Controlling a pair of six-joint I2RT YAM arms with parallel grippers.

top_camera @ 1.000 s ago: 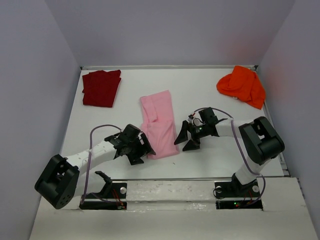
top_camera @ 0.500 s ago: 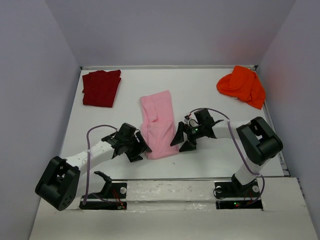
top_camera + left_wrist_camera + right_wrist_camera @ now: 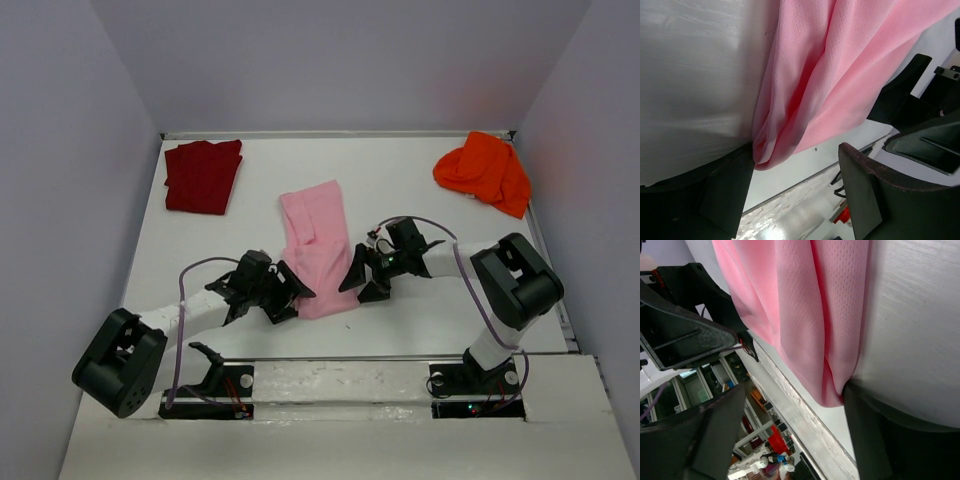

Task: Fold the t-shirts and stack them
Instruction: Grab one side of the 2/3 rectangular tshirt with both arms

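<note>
The place is shown to be a robotics lab test cell: a bare white table [image 3: 420,190] is boxed in by plain pale walls [image 3: 340,60] beyond and to either side of the left gripper [image 3: 287,300] and right gripper [image 3: 360,285]. Two cabled arms [image 3: 190,312] are bolted to a plate [image 3: 340,380] behind the grippers, and blurred metal framing [image 3: 720,380] is seen past the table edge near the right gripper.
</note>
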